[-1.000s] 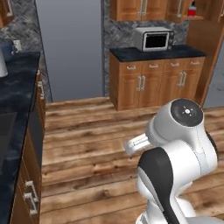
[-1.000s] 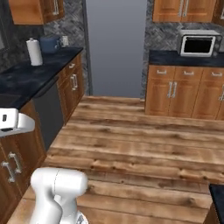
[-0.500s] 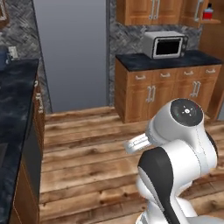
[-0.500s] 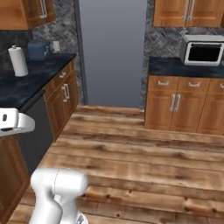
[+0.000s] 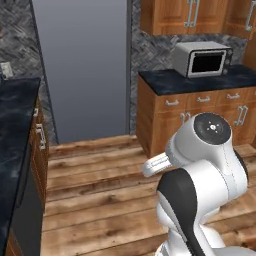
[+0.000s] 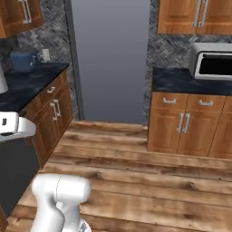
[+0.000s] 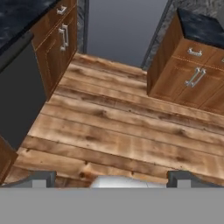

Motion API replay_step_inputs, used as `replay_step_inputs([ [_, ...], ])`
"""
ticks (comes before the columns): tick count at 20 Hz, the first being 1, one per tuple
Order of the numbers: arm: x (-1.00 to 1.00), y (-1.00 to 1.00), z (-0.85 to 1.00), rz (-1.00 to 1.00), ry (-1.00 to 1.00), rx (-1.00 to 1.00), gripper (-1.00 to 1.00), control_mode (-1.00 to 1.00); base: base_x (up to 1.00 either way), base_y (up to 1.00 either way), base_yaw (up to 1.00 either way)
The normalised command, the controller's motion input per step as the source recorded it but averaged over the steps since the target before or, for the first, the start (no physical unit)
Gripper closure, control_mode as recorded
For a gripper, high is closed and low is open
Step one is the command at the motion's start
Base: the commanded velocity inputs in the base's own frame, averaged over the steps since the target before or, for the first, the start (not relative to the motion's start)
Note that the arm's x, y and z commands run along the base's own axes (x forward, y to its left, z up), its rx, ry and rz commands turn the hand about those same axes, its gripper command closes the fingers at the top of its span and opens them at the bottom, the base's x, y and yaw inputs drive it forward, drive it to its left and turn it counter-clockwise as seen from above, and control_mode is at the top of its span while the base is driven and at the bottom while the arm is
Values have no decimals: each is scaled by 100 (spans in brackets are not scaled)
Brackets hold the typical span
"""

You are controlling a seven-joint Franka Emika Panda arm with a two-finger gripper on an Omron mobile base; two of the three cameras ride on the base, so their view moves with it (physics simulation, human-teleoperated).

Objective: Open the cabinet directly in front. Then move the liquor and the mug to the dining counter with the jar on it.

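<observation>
No legible text, label, brand, number or sign is found on any surface. The silver toaster oven point(image 5: 202, 58), at two o'clock in the left base view, carries no readable marking on its front or door. The wall cabinet doors point(image 6: 195, 16) at one o'clock in the right base view are plain wood. The small wall plate point(image 6: 45, 55) at ten o'clock is blank.
</observation>
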Motion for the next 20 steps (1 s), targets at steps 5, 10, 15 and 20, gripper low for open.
replay_step_inputs([
  [5,0,0,0,0,0,0,-100,100,100,-59,0],
  [10,0,0,0,0,0,0,-100,100,83,-89,-2],
  [15,0,0,0,0,0,0,-100,100,63,-100,-5],
  [20,0,0,0,0,0,0,-100,100,54,-100,-7],
])
